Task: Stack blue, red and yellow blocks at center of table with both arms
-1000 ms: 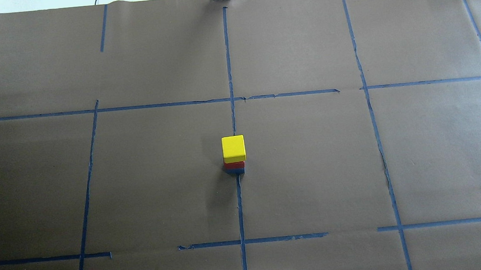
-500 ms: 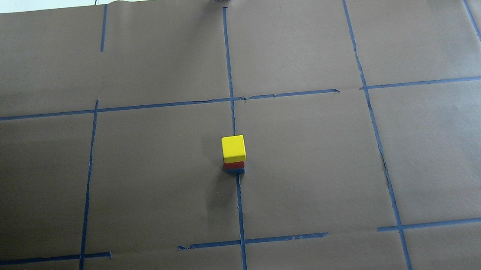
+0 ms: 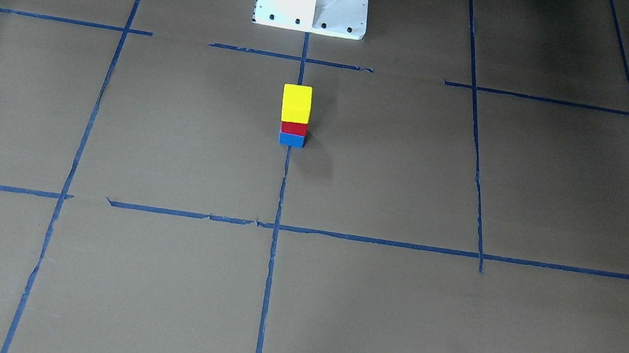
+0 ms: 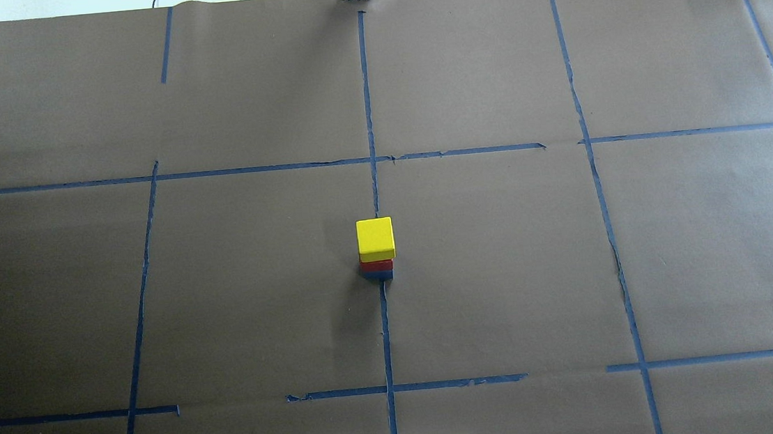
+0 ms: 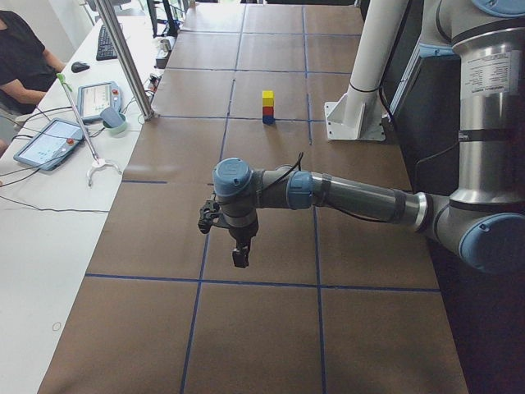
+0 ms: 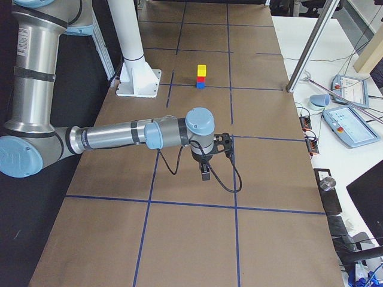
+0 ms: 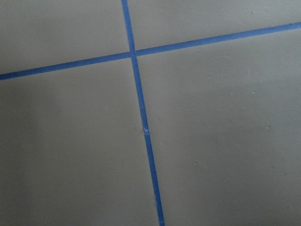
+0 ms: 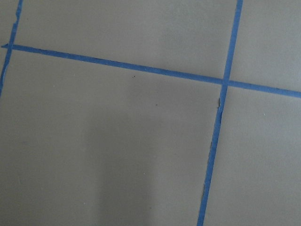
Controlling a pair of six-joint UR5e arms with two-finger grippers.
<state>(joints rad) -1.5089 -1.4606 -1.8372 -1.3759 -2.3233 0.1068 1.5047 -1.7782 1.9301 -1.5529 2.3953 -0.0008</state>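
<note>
Standing mid-frame, yellow block point(image 3: 296, 103) tops red block point(image 3: 294, 128) and blue block point(image 3: 292, 140), table point(image 3: 481, 186) edges far off. Left gripper point(image 5: 239, 249), right gripper point(image 6: 205, 171): cannot tell whether open.

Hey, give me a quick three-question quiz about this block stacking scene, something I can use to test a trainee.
1. Multiple choice: which colour tops the stack? A blue, B red, C yellow.
2. True or false: the left end effector hangs clear of the stack.
3. Fill in: the block resting on the table is ____.
Key: 1 C, the yellow block. 2 True. 3 Blue, the blue block.
</note>
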